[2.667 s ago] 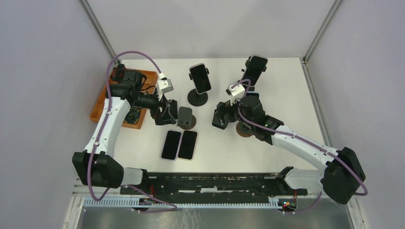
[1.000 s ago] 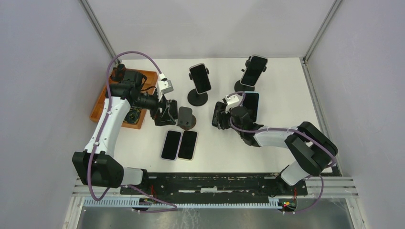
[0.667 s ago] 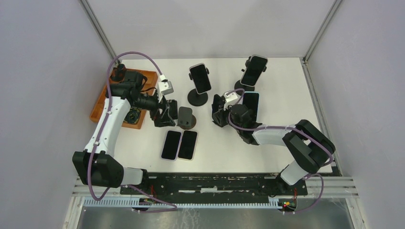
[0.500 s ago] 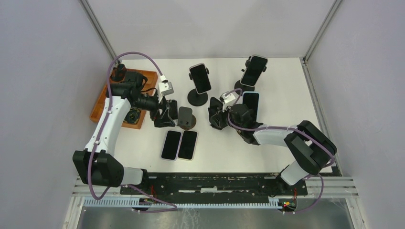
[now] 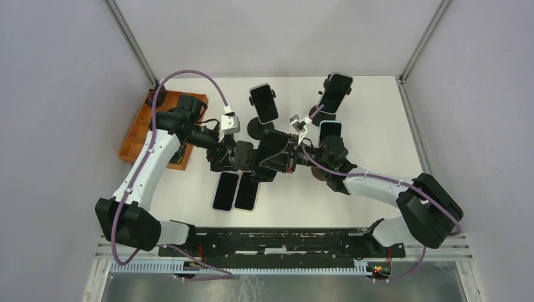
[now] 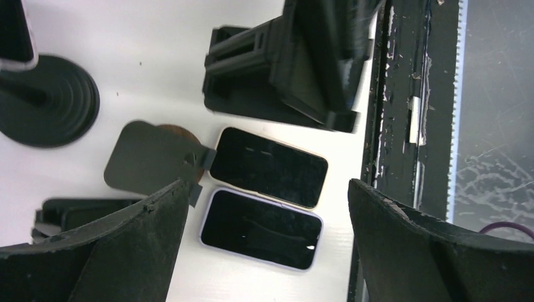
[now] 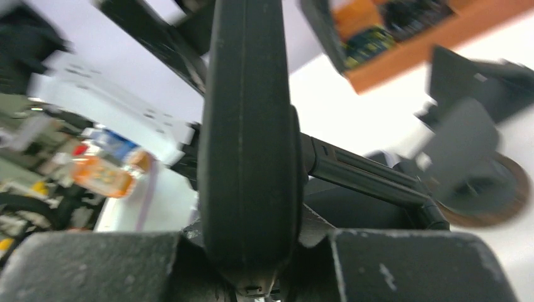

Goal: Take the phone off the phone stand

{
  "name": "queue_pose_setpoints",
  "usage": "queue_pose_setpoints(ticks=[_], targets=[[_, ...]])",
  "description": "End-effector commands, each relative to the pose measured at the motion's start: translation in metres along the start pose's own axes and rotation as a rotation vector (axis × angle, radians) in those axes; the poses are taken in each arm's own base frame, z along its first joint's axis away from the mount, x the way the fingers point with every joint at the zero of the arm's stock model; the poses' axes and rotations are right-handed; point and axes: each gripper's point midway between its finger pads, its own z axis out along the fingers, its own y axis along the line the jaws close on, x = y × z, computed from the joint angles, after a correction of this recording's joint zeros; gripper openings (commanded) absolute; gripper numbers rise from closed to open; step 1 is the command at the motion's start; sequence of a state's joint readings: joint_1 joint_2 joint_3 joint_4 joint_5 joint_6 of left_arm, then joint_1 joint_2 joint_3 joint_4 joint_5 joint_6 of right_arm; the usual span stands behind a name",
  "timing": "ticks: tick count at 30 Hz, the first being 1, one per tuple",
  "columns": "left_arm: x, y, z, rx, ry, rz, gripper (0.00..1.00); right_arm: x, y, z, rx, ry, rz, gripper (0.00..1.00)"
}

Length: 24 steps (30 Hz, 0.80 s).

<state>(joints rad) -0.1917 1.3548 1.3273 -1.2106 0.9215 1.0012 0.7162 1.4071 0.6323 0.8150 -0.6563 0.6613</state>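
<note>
The white table carries everything, and both arms reach in over its middle. The right arm stretches across from its side, and the left arm bends in from beside the orange tray. The right gripper is clamped on a black folding stand, seen edge-on between the 2 fingers in the right wrist view. So that stand is in the air over the table centre. I judge it is gripped across its flat faces to stop it slipping on the way to a resting spot, likely by the 2 flat phones lying side by side near the front edge.

The empty stand, a grey plate on a brown foot, sits just beside those phones and near the held stand; it is probably not the stand the task means. The left gripper hangs over it with fingers spread wide and holding nothing, perhaps placed to steady the stand.

Further back, a mounted phone sits on a black round-footed stand and a rear phone on another.

The right wrist view is blurred and shows the edge of the black stand's plate and its hinged arm. From above, gripper and phone merge into 1 dark mass. A fifth phone is partly covered by the right arm, so I cannot tell whether it lies flat or leans. The tray's contents are largely hidden by the left arm
</note>
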Motion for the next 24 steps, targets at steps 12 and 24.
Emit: queue_pose_setpoints(ticks=[12, 24], targets=[[-0.074, -0.014, -0.011, -0.083, -0.125, 0.350, 0.90, -0.079, 0.131, -0.018, -0.547, -0.227, 0.010, 0.01], [-0.081, -0.028, -0.005, -0.071, -0.164, 0.346, 0.76, -0.091, 0.152, -0.002, -0.612, -0.273, 0.034, 0.00]])
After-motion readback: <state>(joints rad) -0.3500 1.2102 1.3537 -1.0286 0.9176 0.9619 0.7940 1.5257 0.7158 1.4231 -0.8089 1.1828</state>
